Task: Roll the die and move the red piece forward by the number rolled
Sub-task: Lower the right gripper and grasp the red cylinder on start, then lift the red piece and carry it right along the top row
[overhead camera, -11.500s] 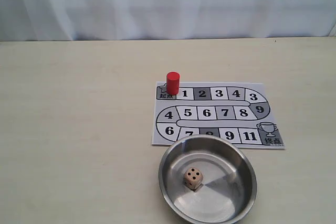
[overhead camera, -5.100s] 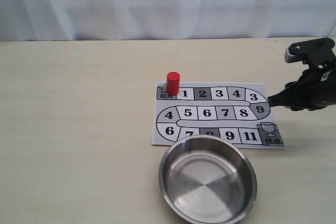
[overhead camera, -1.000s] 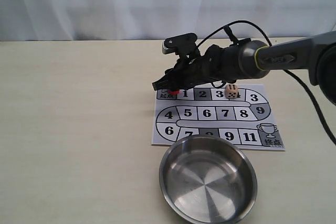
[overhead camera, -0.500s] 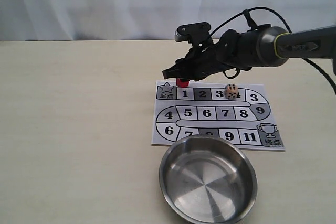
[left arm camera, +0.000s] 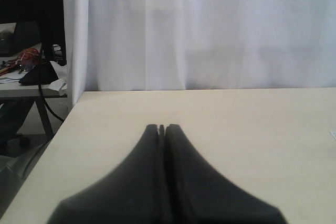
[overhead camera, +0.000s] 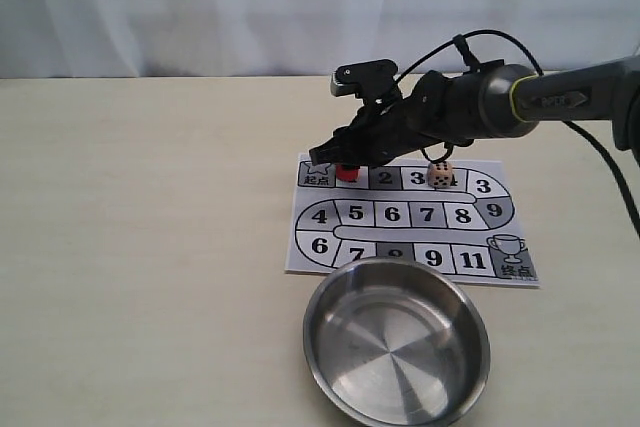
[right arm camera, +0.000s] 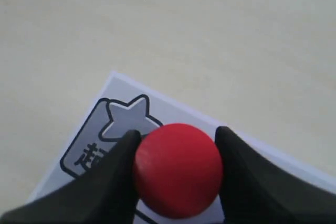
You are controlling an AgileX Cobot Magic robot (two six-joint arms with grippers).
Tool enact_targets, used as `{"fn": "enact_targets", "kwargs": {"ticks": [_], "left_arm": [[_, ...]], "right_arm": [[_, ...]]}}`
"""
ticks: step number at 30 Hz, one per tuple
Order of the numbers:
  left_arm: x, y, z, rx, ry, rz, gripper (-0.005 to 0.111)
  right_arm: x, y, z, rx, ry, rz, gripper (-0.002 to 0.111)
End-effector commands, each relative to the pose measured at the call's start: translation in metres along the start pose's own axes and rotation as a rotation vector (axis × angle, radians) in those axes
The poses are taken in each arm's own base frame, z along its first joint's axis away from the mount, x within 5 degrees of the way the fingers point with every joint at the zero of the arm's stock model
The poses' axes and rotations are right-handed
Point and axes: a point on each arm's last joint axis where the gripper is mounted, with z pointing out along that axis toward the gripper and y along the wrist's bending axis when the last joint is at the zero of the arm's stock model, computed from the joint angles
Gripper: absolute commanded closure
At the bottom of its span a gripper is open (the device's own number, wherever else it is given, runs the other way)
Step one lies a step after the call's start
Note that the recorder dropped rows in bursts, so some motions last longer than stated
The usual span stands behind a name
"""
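- The die (overhead camera: pixel 438 176) sat in the steel bowl (overhead camera: pixel 318 317) 11.5 s ago. It now lies on the board (overhead camera: pixel 420 235), across the top-row squares 3 and 4, so the roll looks done.
- Its top face is too small to read, so I cannot give the count.
- The red piece (overhead camera: pixel 346 173) stood on the star start square until about 1 s ago. 0.5 s ago it hung above the board's far edge. It is now lower, over square 1, with the star square uncovered just at its 9 o'clock.
- The right claw (right arm camera: pixel 177 136) is clenched on the red piece, 1 finger on each side. I cannot tell whether the piece touches the board.
- The left claw (left arm camera: pixel 161 128) has its fingers pressed together on nothing, above bare worktop (overhead camera: pixel 150 247), and takes no part.
- The board seems nudged slightly toward 9 o'clock compared with 0.5 s ago.
- My reading: the counting-forward step is under way, with the first square reached. The die lies at the piece's 3 o'clock on the track itself, so a longer move would have to lift clear of it.
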Motion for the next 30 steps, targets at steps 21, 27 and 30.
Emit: {"fn": "enact_targets", "kwargs": {"ticks": [21,27,30], "left_arm": [[-0.003,0.000,0.000,0.001,-0.018,-0.001,0.107],[-0.003,0.000,0.000,0.001,-0.018,-0.001,0.107],[-0.003,0.000,0.000,0.001,-0.018,-0.001,0.107]], "right_arm": [[-0.018,-0.041,-0.045,0.007,0.027,0.041,0.104],[-0.009,-0.041,-0.035,0.002,0.059,0.010,0.104],[0.001,-0.042,-0.022,0.000,0.091,0.012,0.104]]}}
